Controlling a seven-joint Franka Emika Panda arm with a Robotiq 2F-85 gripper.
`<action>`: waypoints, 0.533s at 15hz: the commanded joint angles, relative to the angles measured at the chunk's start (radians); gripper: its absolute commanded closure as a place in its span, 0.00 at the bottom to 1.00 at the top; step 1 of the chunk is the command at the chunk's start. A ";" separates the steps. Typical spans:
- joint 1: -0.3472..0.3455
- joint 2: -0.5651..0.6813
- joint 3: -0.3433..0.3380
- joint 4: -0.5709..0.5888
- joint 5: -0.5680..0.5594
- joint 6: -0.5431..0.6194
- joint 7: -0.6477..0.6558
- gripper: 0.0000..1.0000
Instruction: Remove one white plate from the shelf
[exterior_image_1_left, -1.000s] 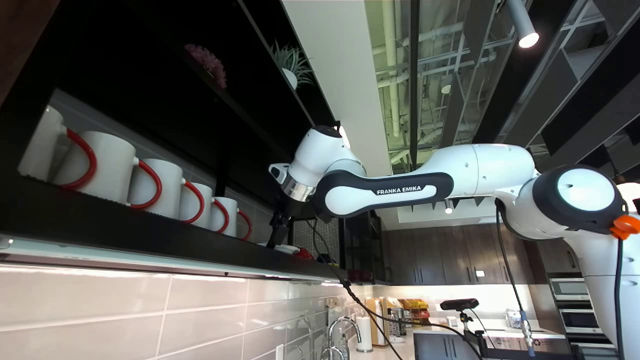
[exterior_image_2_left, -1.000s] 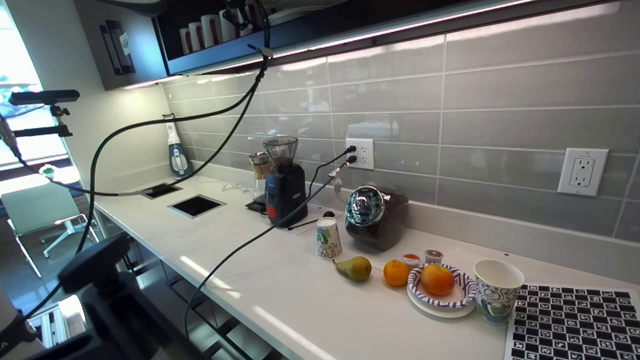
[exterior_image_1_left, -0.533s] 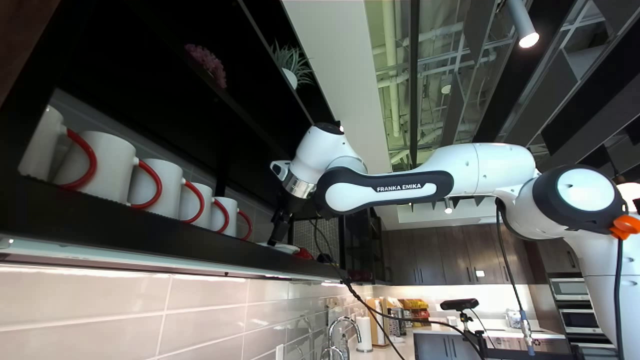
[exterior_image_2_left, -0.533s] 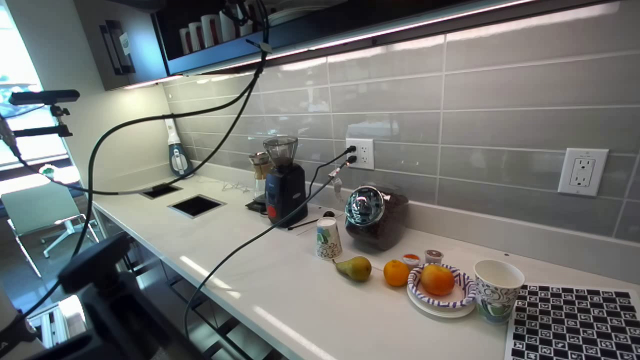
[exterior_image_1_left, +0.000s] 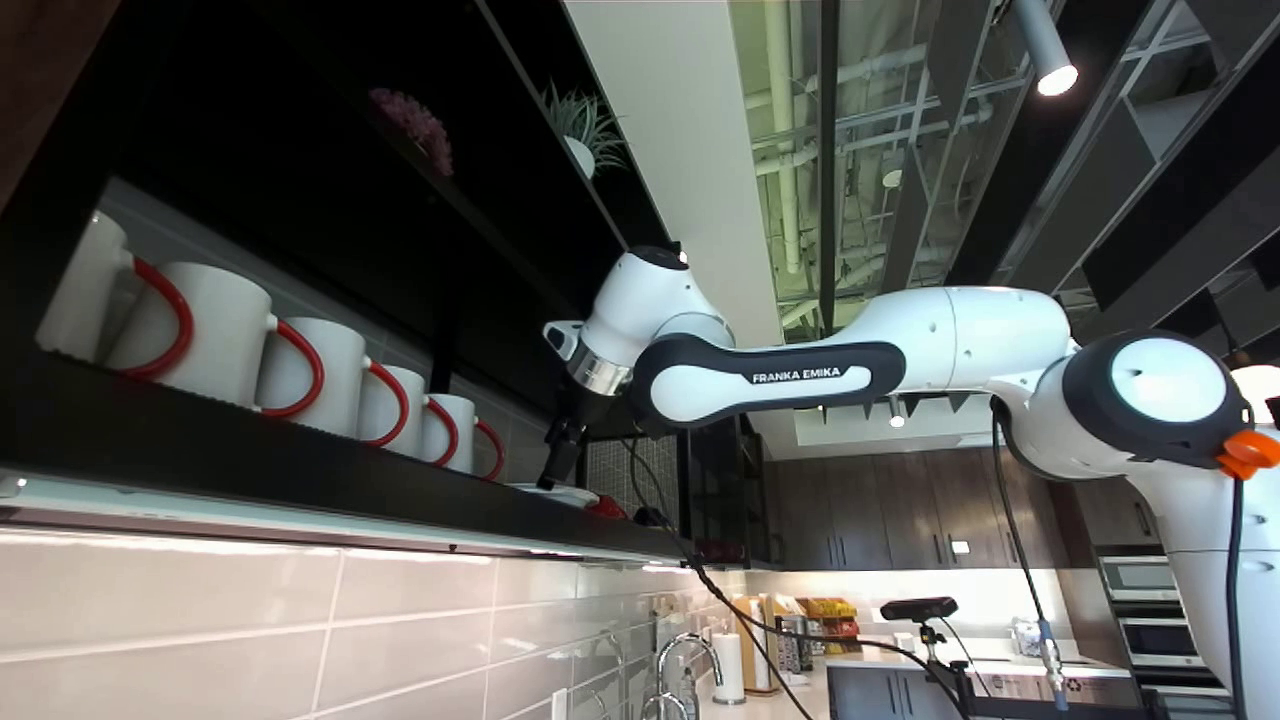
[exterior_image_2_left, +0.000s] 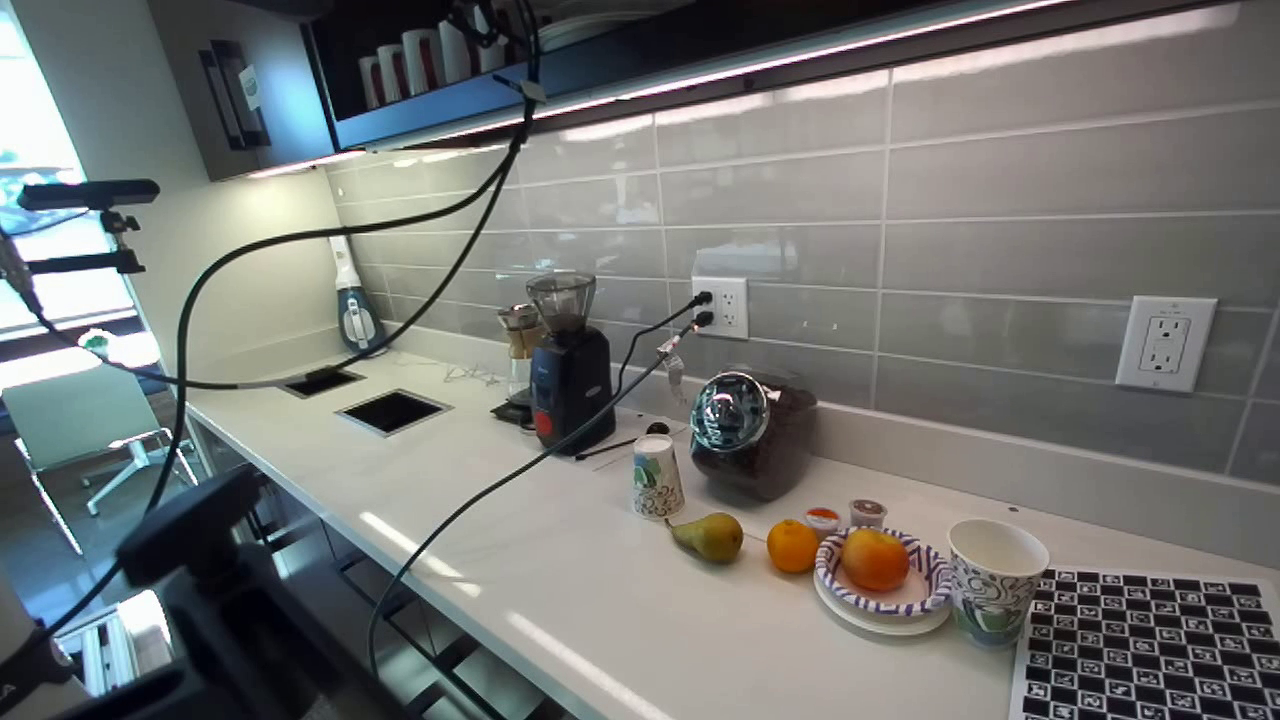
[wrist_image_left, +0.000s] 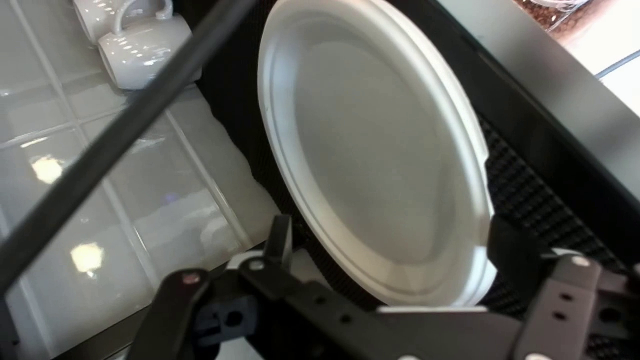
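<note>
The white plate (wrist_image_left: 370, 145) lies face up on the black shelf (exterior_image_1_left: 300, 450). A second rim shows under its right edge in the wrist view. It is nearly edge-on in an exterior view (exterior_image_1_left: 572, 495), and plate rims show at the top of an exterior view (exterior_image_2_left: 590, 28). My gripper (wrist_image_left: 395, 245) is open, fingers wide apart at the plate's near end. The right finger is against or just over the plate's right rim; I cannot tell which. The left finger stands clear of the left rim. The gripper points down at the shelf in an exterior view (exterior_image_1_left: 550, 476).
White mugs with red handles (exterior_image_1_left: 312, 375) stand along the same tier. A small red object (exterior_image_1_left: 606, 507) lies beside the plate. A black shelf post crosses the wrist view. The shelf's front lip (wrist_image_left: 545, 120) runs along the plate's right side.
My gripper has shifted slightly right and up in an exterior view. A little more of the plate shows left of the finger. The hanging cable has moved slightly.
</note>
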 joint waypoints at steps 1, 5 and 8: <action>0.005 0.023 -0.011 0.041 -0.011 0.013 0.002 0.00; 0.003 0.030 -0.015 0.041 -0.010 0.021 0.009 0.00; -0.002 0.038 -0.022 0.038 -0.019 0.053 0.040 0.00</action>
